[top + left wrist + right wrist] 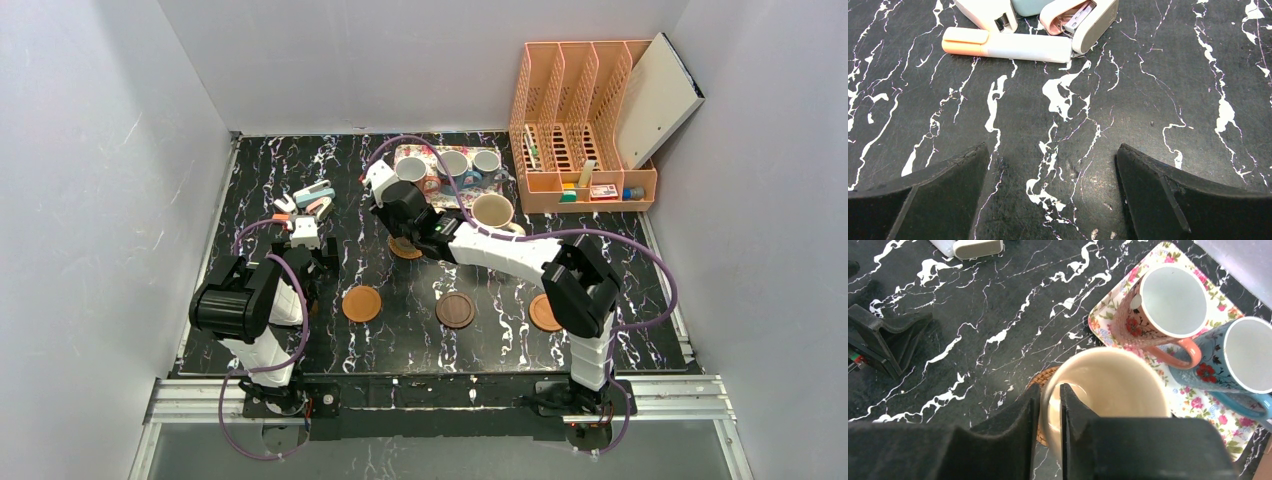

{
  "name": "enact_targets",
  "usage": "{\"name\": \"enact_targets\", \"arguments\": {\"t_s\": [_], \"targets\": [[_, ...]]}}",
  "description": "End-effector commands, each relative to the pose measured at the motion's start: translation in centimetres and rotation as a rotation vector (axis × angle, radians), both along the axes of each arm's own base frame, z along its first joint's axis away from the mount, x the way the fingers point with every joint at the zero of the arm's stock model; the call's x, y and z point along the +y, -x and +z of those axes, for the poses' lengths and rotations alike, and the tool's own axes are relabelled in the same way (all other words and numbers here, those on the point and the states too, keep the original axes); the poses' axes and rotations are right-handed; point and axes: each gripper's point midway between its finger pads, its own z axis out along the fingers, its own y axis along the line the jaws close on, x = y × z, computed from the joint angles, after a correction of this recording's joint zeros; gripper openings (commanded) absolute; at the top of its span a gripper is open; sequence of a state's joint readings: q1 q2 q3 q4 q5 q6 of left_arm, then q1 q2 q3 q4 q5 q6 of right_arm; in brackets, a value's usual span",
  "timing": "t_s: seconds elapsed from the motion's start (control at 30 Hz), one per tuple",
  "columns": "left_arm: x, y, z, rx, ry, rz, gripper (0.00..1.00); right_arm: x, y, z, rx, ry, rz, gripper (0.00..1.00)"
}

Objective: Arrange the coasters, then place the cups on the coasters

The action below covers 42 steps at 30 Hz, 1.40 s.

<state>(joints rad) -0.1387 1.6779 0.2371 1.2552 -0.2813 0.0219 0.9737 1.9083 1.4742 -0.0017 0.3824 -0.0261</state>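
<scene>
A large cream cup (1118, 385) stands on a woven coaster (1040, 382) beside the floral tray (1108, 315). My right gripper (1050, 395) straddles its rim, one finger inside and one outside, slightly open, with a thin gap at the wall. In the top view this gripper (400, 225) hides that cup, and only the coaster's edge (405, 248) shows. An orange-brown coaster (361, 303), a dark coaster (455, 310) and another orange coaster (541, 312) lie in a row nearer the bases. A second cream cup (493, 211) stands near the tray. My left gripper (1053, 155) hangs open over bare table.
On the tray sit a reddish flowered cup with a reddish handle (1168, 305), a blue cup (1248, 360) and a third cup (487, 160). Staplers and a highlighter (1028, 47) lie ahead of the left gripper. An orange file organizer (580, 130) stands at the back right.
</scene>
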Motion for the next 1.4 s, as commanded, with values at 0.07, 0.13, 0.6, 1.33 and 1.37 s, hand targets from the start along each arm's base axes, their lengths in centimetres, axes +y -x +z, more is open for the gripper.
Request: {"name": "enact_targets", "arguments": {"t_s": [0.07,0.13,0.6,1.33,1.37], "targets": [[0.6,-0.6,0.9,-0.032,0.002,0.034,0.98,1.3,0.2,3.2,-0.065,-0.09,0.039,0.56],[0.6,-0.6,0.9,-0.033,0.002,0.034,0.98,1.4,0.6,3.4,-0.06,-0.09,0.056,0.65],[0.6,-0.6,0.8,-0.031,0.001,0.034,0.98,-4.0,2.5,20.0,-0.199,-0.217,0.147,0.98],[0.6,-0.6,0.9,-0.032,0.001,0.034,0.98,-26.1,-17.3,14.5,0.003,-0.089,-0.161,0.98],[0.6,-0.6,0.9,-0.032,0.001,0.034,0.98,-26.2,-17.7,14.1,0.002,-0.078,-0.163,0.98]]}}
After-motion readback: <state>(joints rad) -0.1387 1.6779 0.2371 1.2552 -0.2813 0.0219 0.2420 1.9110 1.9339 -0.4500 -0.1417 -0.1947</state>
